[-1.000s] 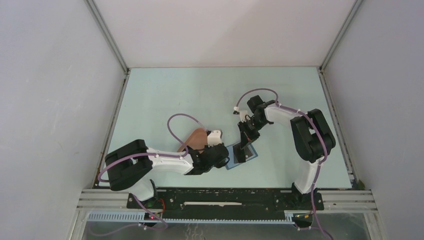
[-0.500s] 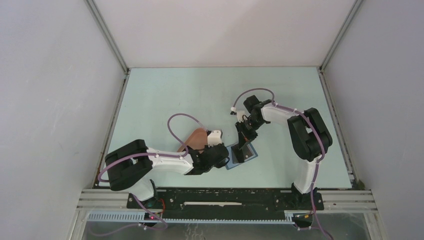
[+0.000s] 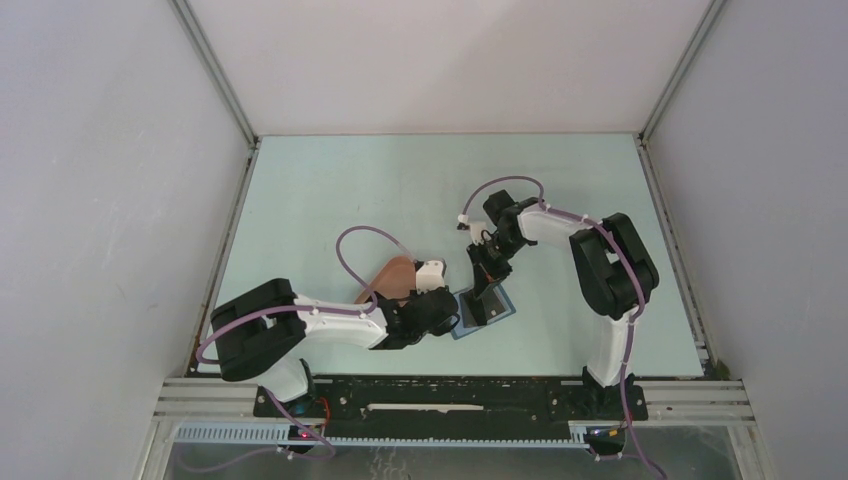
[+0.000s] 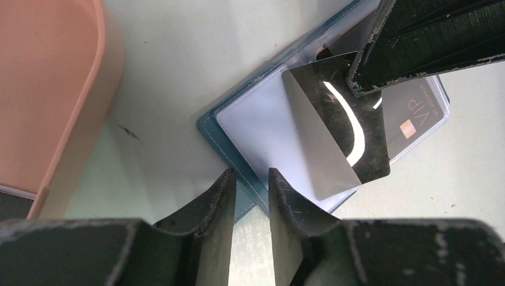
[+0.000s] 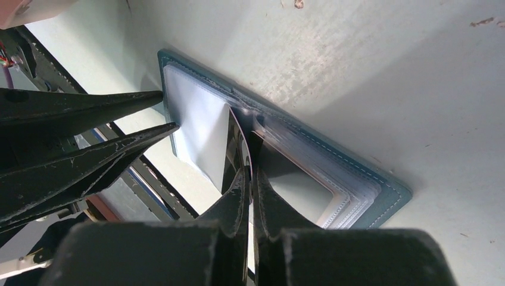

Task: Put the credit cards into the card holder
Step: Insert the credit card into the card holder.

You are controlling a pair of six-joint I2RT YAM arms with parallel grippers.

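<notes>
The card holder [image 3: 503,310] is a blue wallet lying open near the table's front middle, with clear sleeves showing in the left wrist view [image 4: 262,125] and the right wrist view [image 5: 357,173]. My left gripper [image 3: 458,318] is partly open at the wallet's left edge [image 4: 251,173]. My right gripper [image 3: 484,292] is shut on a glossy black credit card [image 4: 339,143], held on edge with its lower end at the wallet's sleeves [image 5: 241,140]. A dark card marked VIP [image 4: 417,113] sits inside a sleeve. No tan-orange card is in view.
A pink oval tray [image 3: 395,275] lies just left of the wallet, partly under the left arm, and fills the left of the left wrist view [image 4: 47,89]. White walls enclose the table on three sides.
The right arm's wrist and elbow have shifted slightly left and away, tilting the black card more over the wallet. The left arm and the wallet have not moved.
</notes>
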